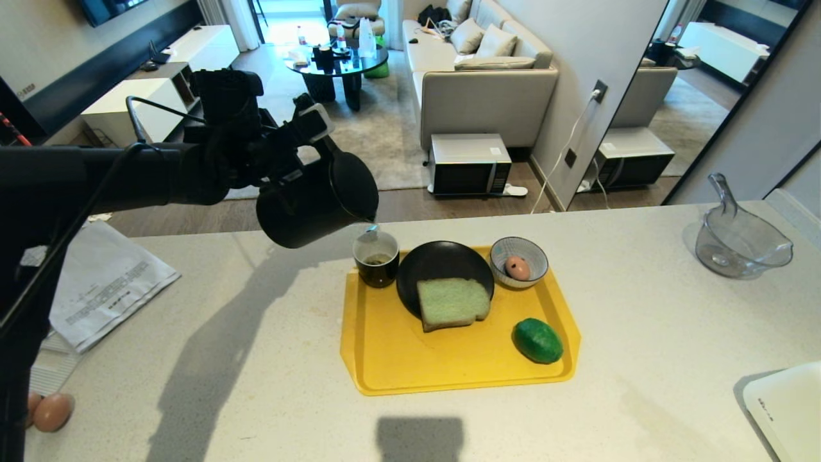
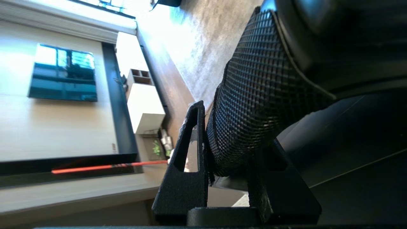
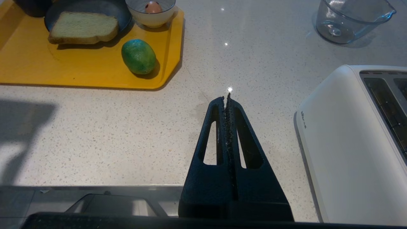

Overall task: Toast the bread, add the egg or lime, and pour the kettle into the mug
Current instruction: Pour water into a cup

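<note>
Beyond the pale speckled counter (image 1: 641, 308): beige sofa (image 1: 487, 83), grey rug (image 1: 378, 135), round glass table (image 1: 337, 61), wood floor (image 1: 410, 205).

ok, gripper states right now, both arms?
Left gripper: closed on the kettle handle, tipping it over the mug.
Right gripper: closed, empty, above the counter.

Matte black left arm (image 1: 96, 176), thin cable, seemingly rough-textured slotted jaws.

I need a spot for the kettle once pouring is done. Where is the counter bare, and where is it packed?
Bare: the speckled counter between the grey paper and the yellow tray; also between that tray and the clear glass jug. Crowded: the tray's far end, where black mug, black plate and patterned bowl stand close together.
</note>
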Tool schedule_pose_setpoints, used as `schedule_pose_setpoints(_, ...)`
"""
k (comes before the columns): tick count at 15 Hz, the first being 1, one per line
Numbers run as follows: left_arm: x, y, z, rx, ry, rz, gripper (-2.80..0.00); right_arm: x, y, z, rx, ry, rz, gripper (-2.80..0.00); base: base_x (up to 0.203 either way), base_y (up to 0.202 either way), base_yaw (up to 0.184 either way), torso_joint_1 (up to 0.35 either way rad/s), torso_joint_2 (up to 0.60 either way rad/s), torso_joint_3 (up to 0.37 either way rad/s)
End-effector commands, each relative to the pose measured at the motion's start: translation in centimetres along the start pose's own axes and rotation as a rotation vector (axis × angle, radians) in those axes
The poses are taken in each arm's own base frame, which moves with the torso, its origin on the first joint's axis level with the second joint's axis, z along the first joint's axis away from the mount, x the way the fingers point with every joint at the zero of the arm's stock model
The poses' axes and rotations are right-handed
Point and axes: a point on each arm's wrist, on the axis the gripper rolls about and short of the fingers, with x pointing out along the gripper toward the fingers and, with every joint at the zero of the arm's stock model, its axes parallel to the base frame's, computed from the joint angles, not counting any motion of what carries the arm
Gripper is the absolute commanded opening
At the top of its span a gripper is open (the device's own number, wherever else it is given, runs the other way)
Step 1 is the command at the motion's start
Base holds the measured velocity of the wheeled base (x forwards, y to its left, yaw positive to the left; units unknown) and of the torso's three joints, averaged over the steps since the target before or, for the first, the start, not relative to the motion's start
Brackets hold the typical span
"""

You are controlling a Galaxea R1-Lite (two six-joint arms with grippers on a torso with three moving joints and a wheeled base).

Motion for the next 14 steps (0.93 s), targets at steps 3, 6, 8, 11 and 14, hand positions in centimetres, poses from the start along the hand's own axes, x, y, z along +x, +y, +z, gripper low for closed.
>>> schedule_pose_setpoints(3,-0.06,0.06,0.05,0.053,0.002,0.004,-2.80,0.00,0.00,0.00,-0.001,0.000,0.001,-2.80,0.000,0.000,0.000,0.000,0.00,0.000)
schedule_pose_setpoints(6,-0.07,0.03,0.10,0.076,0.004,0.005,-2.80,0.00,0.00,0.00,-0.001,0.000,0.001,-2.80,0.000,0.000,0.000,0.000,0.00,0.000)
schedule_pose_setpoints(8,-0.13,0.07,0.18,0.077,0.004,0.006,-2.80,0.00,0.00,0.00,-0.001,0.000,0.001,-2.80,0.000,0.000,0.000,0.000,0.00,0.000)
schedule_pose_setpoints(11,-0.13,0.08,0.18,0.107,0.003,0.008,-2.80,0.00,0.00,0.00,-0.001,0.000,0.001,-2.80,0.000,0.000,0.000,0.000,0.00,0.000)
schedule_pose_setpoints(14,0.00,-0.31,0.28,0.115,0.019,0.008,-2.80,0.00,0.00,0.00,-0.001,0.000,0.001,-2.80,0.000,0.000,0.000,0.000,0.00,0.000)
